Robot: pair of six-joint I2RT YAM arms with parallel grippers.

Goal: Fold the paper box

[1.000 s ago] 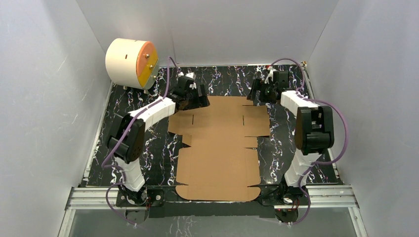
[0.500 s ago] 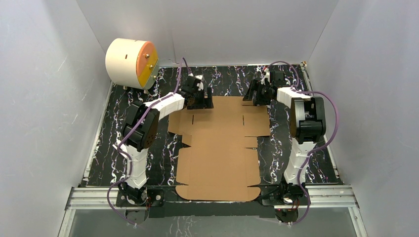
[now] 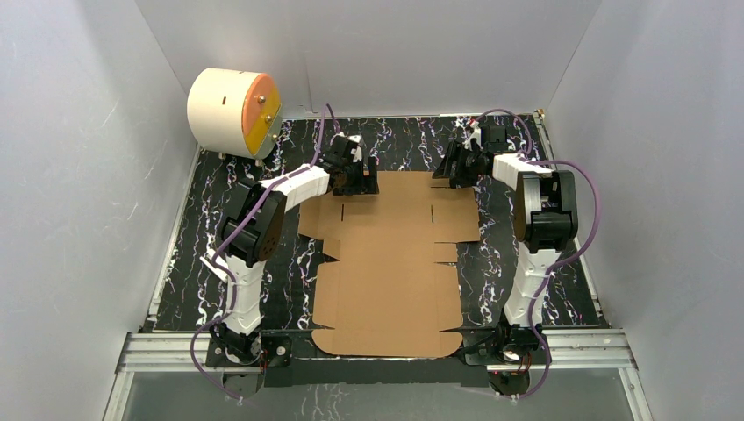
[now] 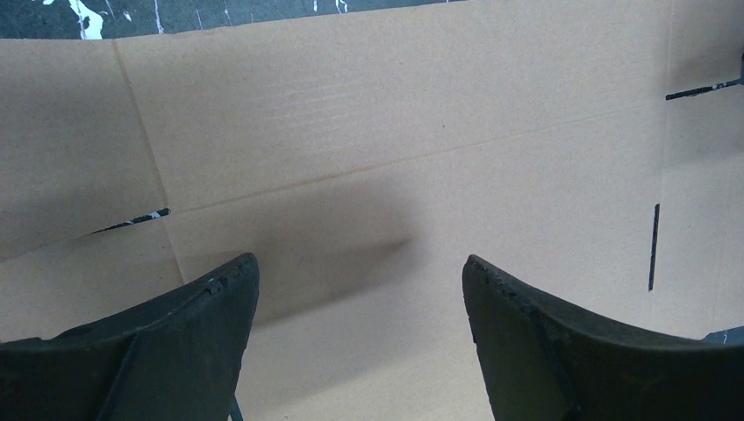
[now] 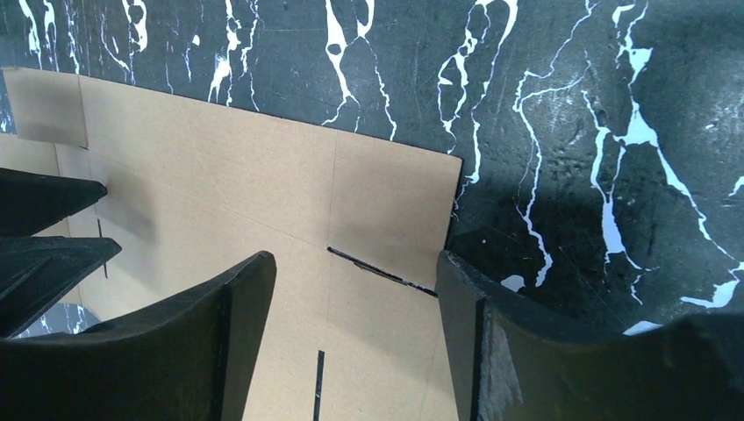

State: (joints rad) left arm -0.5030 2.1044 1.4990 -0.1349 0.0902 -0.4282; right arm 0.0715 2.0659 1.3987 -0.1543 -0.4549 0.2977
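Paper box (image 3: 390, 263) lies flat (unfolded), long axis running near-to-far

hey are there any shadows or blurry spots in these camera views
Left wrist view: a soft shadow lies on the paper box between the fingers. Right wrist view: the table darkens near the box corner. Top view: evenly lit and sharp.

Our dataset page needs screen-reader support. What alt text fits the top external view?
A flat brown cardboard sheet lies on a black marbled table. The left gripper is open over its far left corner, and the right gripper is open at its far right corner. A cream cylinder sits at the far left.
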